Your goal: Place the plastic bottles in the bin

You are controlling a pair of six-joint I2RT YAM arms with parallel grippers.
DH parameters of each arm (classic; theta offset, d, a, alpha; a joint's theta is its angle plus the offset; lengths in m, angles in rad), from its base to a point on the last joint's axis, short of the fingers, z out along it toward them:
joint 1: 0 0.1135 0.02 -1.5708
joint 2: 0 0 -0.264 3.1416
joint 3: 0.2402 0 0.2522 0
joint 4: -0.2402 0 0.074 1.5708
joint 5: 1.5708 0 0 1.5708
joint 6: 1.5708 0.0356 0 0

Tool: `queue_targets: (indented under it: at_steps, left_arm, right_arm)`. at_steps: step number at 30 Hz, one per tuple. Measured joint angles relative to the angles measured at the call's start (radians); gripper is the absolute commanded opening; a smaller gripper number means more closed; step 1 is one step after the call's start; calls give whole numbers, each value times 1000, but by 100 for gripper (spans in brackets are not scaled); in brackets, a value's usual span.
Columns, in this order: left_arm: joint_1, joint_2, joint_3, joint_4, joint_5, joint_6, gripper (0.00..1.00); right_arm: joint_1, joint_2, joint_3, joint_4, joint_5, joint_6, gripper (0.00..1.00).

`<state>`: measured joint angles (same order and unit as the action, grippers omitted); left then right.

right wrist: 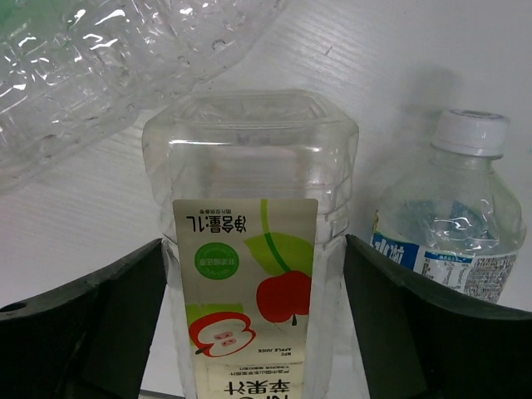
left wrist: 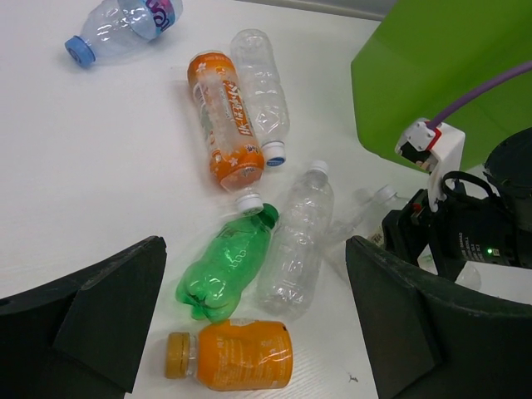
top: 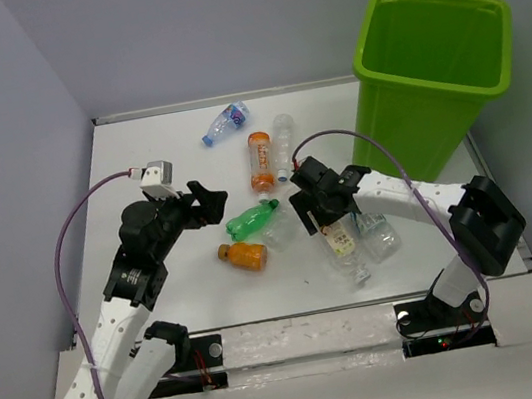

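The lime-green bin (top: 416,125) stands at the table's far right. My right gripper (right wrist: 253,283) is closing on a clear square bottle with an apple label (right wrist: 249,158), its fingers at both sides; from above that bottle (top: 339,238) lies near the bin's foot. Beside it sits a clear white-capped bottle with a blue label (right wrist: 453,216). My left gripper (left wrist: 253,274) hangs open above a green bottle (left wrist: 224,270), a short orange bottle (left wrist: 237,356) and a clear bottle (left wrist: 298,249), holding nothing. Farther back lie a tall orange bottle (left wrist: 224,120), another clear one (left wrist: 259,83) and a blue-capped one (left wrist: 125,25).
A crumpled clear bottle (right wrist: 100,58) lies just beyond the apple-label one. The right arm's purple cable (top: 392,164) arcs in front of the bin. Grey walls close the table at the back and on both sides.
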<state>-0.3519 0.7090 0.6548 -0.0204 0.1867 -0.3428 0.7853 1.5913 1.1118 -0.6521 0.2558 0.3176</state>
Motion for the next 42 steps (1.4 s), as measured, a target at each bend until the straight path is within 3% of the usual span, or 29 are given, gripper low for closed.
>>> queue_targets:
  at_steps: [2,5,10,16,21,25,28,30,32,33,36,42]
  left_arm:
    - [0,5,0,-3,-5,0,99]
    - [0,12,0,-13,-11,0,99]
    - [0,17,0,-23,-15,-3,99]
    - [0,22,0,-25,-14,-7,99]
    - [0,22,0,-27,-17,-13,99]
    - [0,22,0,-33,-31,-28,98]
    - [0,23,0,-45,-45,-42,96]
    - [0,23,0,-60,-52,-55,95]
    - [0,26,0,-77,-56,-68,93]
    - [0,29,0,-92,-56,-83,92]
    - [0,34,0,-146,-53,-134,92]
    - [0,32,-92,-161,-13,-287,92]
  right_arm:
    - [2,1,5,-1,2,-3,45]
    - [9,-9,16,-13,14,0,37]
    - [53,-128,98,-98,28,0,35]
    - [73,-280,412,-93,150,-84,32]
    - [32,-347,574,327,372,-374,30]
    - [-225,-280,702,606,439,-547,30]
    - [-415,-187,773,695,460,-601,31]
    - [-489,-129,789,727,460,-627,35]
    - [-526,-92,786,729,456,-634,46]
    - [-553,-76,769,732,444,-632,67]
    - [-588,-67,698,724,424,-616,99]
    - [-607,-106,660,559,326,-499,100]
